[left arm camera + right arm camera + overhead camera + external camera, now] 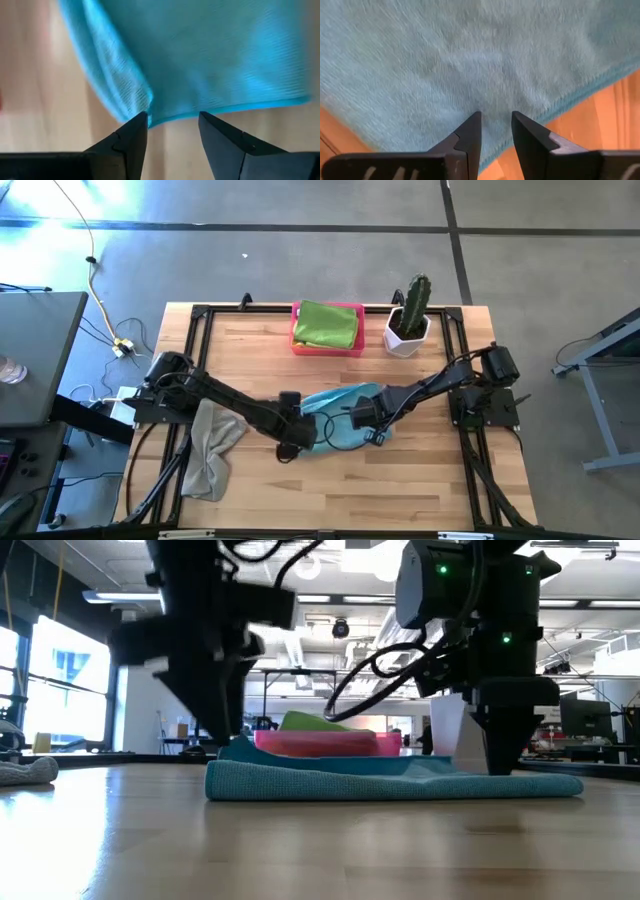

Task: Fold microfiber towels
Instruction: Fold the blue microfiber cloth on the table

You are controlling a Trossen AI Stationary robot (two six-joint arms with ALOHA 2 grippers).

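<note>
Table (400, 480) room first: bare wood lies open along the near edge and toward the near right corner, while the far edge is taken by a pink tray (327, 345) holding a green towel (326, 324) and, just right of it, a white pot (406, 338) with a cactus (414, 298). A grey towel (212, 448) lies crumpled near the left edge, partly under the left arm. The blue towel (345, 415) lies flat and folded at the table's middle, well clear of every edge; the low view shows it as a low flat pad (390, 780) with the tray behind it. Left gripper (172, 120) is at the towel's left corner, its fingers (131, 135) parted with a clear gap and nothing between them; the towel's hemmed edge (210, 60) lies beyond the tips, and whether one tip is touching the corner or not I cannot tell. Right gripper (496, 119) stands on the towel's right part, tips pointing down onto the pile (470, 60), fingers set narrow with a slim gap; whether they pinch any cloth cannot be told. The towel's stitched edge runs just beside that gripper, with bare wood beyond it.
</note>
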